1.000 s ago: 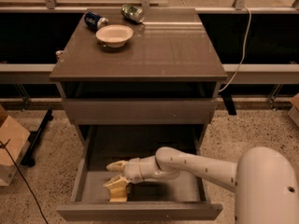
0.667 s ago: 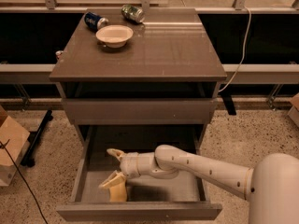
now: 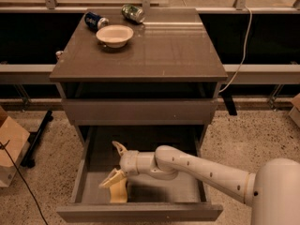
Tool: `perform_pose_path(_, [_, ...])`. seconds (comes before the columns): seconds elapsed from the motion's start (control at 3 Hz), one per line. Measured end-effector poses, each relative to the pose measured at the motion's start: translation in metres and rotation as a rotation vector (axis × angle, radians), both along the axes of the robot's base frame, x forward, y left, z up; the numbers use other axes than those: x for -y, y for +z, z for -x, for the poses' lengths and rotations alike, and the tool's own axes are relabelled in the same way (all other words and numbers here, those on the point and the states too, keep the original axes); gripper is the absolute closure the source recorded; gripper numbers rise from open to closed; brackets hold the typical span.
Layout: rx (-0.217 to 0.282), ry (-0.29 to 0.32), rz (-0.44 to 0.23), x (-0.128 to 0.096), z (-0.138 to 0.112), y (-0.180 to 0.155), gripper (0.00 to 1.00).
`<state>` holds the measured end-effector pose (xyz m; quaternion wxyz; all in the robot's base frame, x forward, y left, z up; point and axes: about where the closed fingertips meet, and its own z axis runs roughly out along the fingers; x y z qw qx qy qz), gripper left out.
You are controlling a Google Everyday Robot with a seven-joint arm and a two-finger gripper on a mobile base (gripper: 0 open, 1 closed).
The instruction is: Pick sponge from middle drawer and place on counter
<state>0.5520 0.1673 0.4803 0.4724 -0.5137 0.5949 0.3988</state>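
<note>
The middle drawer [image 3: 140,213] is pulled open at the bottom of the cabinet. The pale-yellow sponge [image 3: 119,194] lies on its grey floor near the front left. My gripper [image 3: 114,165] is inside the drawer, reaching in from the right, just above and behind the sponge. It is open, with one finger [image 3: 119,147] pointing up and back and the other finger [image 3: 109,179] down at the sponge's top edge. The sponge is not between the fingers. The counter [image 3: 159,50] is the glossy top slab above.
A white bowl [image 3: 115,34], a blue can [image 3: 96,20] and a green can [image 3: 133,13] sit at the counter's back left. A shut drawer front [image 3: 140,110] overhangs the open drawer. A cardboard box [image 3: 9,144] stands on the floor at left.
The gripper's fingers have spread wider apart and the wrist has lifted slightly. The sponge stays in the same spot on the drawer floor.
</note>
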Motion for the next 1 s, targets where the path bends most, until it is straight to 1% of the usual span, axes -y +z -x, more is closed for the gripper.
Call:
perform_pose_path(0.33, [-0.017,-0.027,0.006,0.002,-0.01,-0.013,0.0])
perform_pose_path(0.67, [-0.065,-0.052,0.023,0.01,-0.012,-0.04,0.0])
perform_pose_path(1.0, [-0.107,-0.071,0.033,0.023,-0.005,-0.064,0.0])
